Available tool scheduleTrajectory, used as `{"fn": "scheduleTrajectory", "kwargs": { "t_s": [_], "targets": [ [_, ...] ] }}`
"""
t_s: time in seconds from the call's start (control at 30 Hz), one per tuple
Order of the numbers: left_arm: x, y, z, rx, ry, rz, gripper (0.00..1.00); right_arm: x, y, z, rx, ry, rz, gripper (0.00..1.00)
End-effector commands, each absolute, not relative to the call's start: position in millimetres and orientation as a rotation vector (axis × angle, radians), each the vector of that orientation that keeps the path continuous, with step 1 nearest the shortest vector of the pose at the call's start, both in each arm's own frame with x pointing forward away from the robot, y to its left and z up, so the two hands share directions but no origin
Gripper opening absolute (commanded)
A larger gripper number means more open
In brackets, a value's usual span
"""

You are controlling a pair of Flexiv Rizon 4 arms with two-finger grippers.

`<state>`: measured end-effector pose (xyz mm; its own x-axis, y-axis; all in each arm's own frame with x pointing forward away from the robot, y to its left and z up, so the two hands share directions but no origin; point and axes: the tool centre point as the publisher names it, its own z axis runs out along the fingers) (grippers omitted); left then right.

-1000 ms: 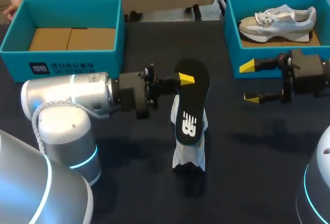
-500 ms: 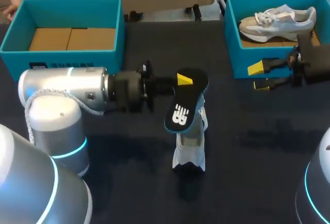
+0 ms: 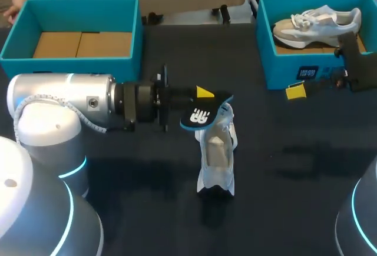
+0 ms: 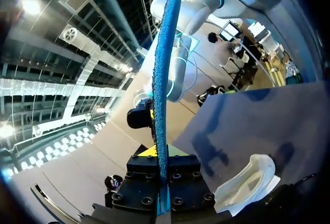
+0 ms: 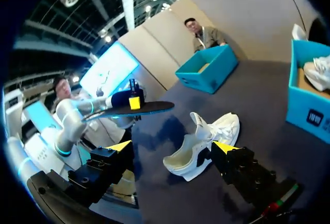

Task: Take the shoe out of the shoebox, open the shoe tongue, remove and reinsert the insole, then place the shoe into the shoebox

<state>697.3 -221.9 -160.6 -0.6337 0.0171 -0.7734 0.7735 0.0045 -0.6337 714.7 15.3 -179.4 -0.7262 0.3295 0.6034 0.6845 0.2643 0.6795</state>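
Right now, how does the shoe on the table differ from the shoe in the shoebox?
The shoe on the table lies out in the open; the shoe in the shoebox rests inside the right shoebox. The shoe on the table has its insole out, held above it in the left gripper; the shoe in the shoebox is side-on, its inside hidden. Both are pale sneakers.

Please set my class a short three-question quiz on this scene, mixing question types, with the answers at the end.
1. True or false: the left gripper is shut on the insole.
2. The shoe nearest the insole rests: A on the table; B on the insole; C on the right gripper.
3. Fill in: the right gripper's fingers are ____ and hold nothing.
Key: 1 true; 2 A; 3 open.
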Motion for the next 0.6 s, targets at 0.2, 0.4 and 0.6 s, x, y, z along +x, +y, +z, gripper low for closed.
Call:
{"fn": "scheduleTrajectory", "kwargs": {
  "t_s": [0.2,0.4,0.6],
  "targets": [
    [675.4,-210.0,-150.7,0.744,1.763,-1.764,0.00,720.4,9.8,-192.8,-0.684,-2.544,-1.558,1.00],
    [671.8,-206.4,-149.3,0.683,1.767,-1.814,0.00,717.0,11.5,-200.1,-0.447,-2.756,-1.569,1.00],
    [672.0,-205.9,-149.0,0.675,1.762,-1.816,0.00,714.4,11.3,-209.1,-0.345,-2.849,-1.553,1.00]
  ]
}}
